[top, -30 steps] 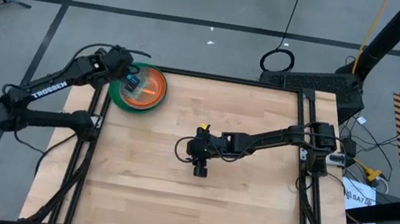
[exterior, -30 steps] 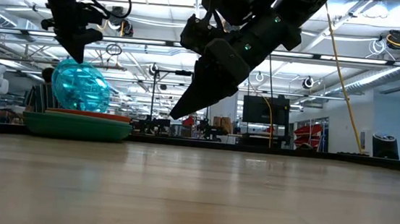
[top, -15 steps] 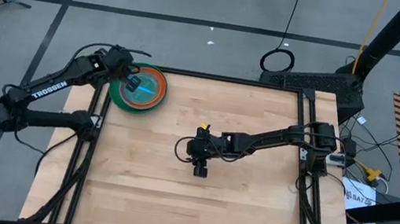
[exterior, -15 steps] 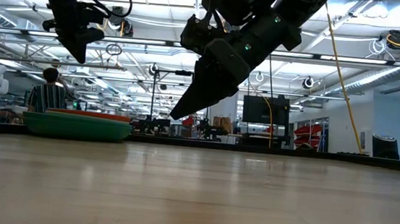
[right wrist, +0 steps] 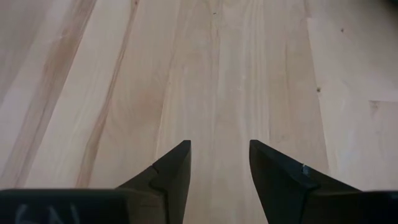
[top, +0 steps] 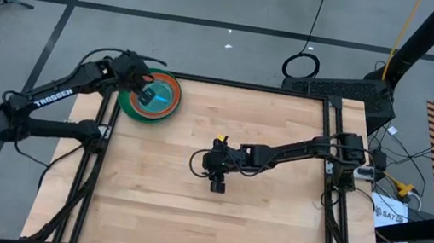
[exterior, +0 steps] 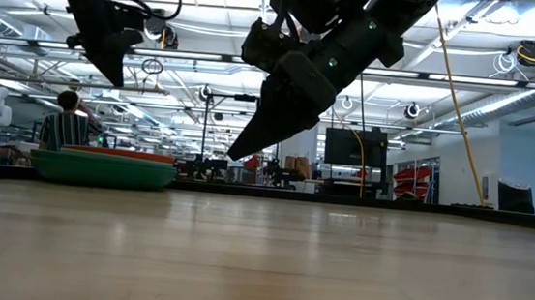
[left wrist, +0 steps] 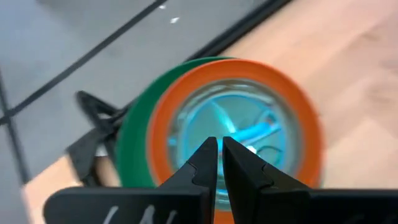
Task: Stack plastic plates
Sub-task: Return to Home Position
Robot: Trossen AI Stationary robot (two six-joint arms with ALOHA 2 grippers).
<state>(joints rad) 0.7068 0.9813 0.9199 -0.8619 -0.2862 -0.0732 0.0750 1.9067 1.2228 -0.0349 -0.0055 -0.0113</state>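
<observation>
A stack of plastic plates sits at the table's far left corner. A large dark green plate is at the bottom, a red-orange plate lies on it, and a smaller cyan blue plate lies flat on top. My left gripper hangs shut above the stack, well clear of it in the low view, with nothing between its fingers. My right gripper waits open over the middle of the table, slanting down above bare wood.
The stack sits close to the table's far left corner and its black frame. Bare wooden tabletop stretches toward the near and right edges. A person shows in the room far behind the table.
The cyan blue plate stood tilted on its edge on the stack below my left gripper. It has now fallen flat onto the red-orange plate. My left gripper has turned a little over the stack and stayed shut.
</observation>
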